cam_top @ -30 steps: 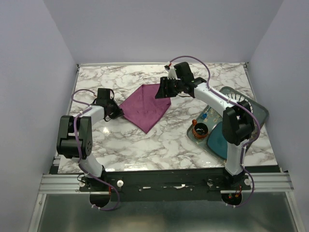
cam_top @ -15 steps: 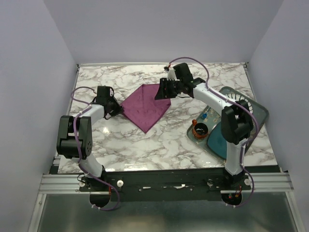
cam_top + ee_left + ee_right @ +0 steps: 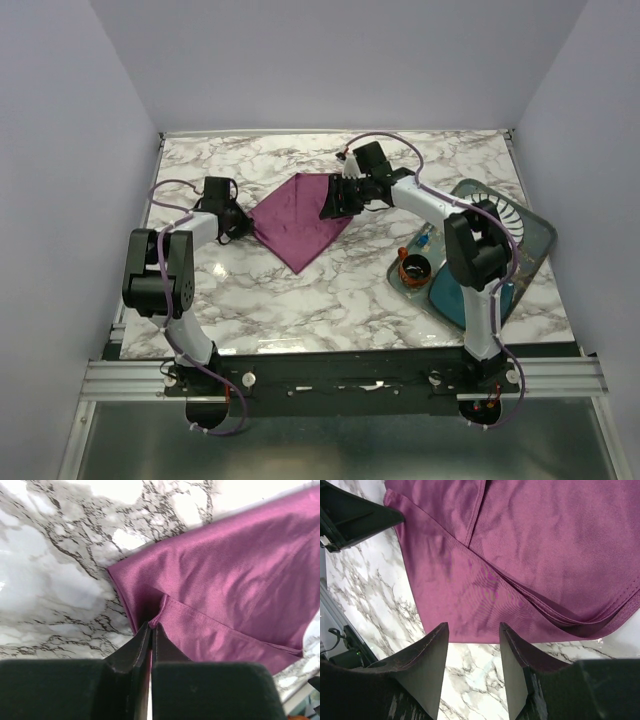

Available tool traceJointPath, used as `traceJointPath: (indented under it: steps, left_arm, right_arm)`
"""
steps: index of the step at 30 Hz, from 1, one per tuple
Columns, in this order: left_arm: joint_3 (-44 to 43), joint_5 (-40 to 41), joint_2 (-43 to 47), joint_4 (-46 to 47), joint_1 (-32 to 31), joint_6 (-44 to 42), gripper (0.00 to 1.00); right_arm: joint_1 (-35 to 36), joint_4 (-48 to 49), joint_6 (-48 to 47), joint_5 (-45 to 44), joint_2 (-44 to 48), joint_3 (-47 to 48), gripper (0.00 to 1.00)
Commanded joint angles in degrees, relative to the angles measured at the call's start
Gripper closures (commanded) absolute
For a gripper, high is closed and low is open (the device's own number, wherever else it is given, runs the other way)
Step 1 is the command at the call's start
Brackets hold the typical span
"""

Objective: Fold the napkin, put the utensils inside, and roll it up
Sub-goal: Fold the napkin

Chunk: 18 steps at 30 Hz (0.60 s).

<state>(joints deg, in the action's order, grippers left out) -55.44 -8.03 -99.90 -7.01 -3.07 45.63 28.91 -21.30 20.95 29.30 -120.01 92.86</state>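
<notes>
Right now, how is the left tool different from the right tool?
The left tool is shut, pinching a fold of the napkin. The right tool is open, with nothing between its fingers. The left tool is at the napkin's left corner, while the right tool is over its right side. Both tools are black and both are at the purple napkin.

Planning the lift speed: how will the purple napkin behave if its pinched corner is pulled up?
Probably floppy: the napkin puckers where the left gripper pinches it. Likely light, since thin folded layers lie flat. Its sheen suggests it may slide on the marble table.
</notes>
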Motion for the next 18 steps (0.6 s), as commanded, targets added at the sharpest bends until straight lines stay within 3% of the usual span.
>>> traceJointPath:
  steps: [1, 6, 10, 14, 18]
  left_arm:
    - [-1.6, 5.3, -1.5, -0.9, 0.5, -0.2, 0.84]
    - [-1.9, 7.6, 0.6, -1.6, 0.5, -1.1, 0.73]
    - [-3.4, 7.6, 2.6, -3.5, 0.3, -2.3, 0.56]
    - [-2.3, 7.0, 7.9, -4.7, -0.6, -4.2, 0.53]
    - [0.8, 4.8, 11.6, -4.7, -1.1, -3.6, 0.53]
  right_arm:
    - [-0.2, -0.5, -0.3, 1.3, -2.5, -0.4, 0.47]
    - [-0.2, -1.0, -2.2, -1.9, -2.7, -0.6, 0.47]
    - [-0.2, -3.7, -5.6, -6.4, -1.8, 0.0, 0.47]
    - [-0.3, -7.0, -7.9, -11.4, 1.3, -0.2, 0.47]
    - [-0.2, -7.4, -7.1, -7.4, 2.1, -1.1, 0.47]
